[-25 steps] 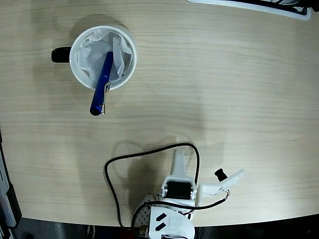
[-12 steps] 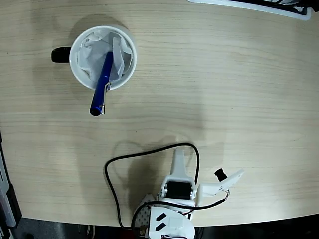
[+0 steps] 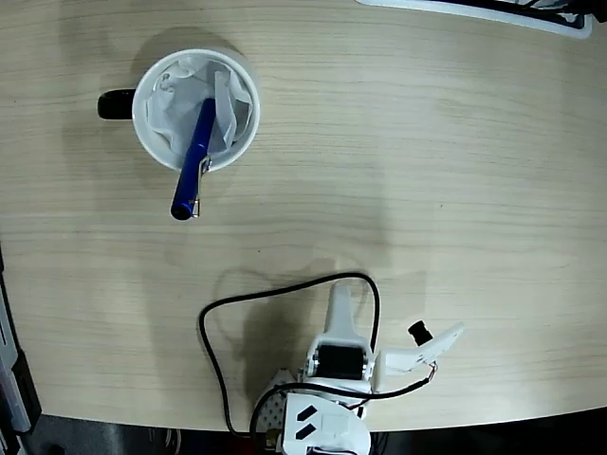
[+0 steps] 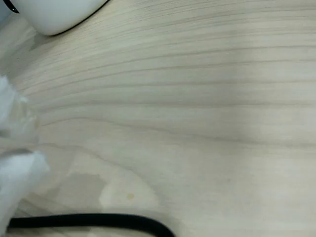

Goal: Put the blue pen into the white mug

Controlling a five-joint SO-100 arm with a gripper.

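Fixed view: the white mug (image 3: 152, 114) sits at the top left of the wood table (image 3: 427, 171), black handle sticking out to the left. Crumpled white paper (image 3: 180, 95) is inside. The blue pen (image 3: 193, 157) stands tilted in the mug, top end w/ silver clip leaning over the lower rim. The white arm is folded up at the bottom edge, far from the mug. Its gripper (image 3: 389, 341) is nearly closed w/ nothing in it. A black cable (image 3: 213, 313) loops by the arm.
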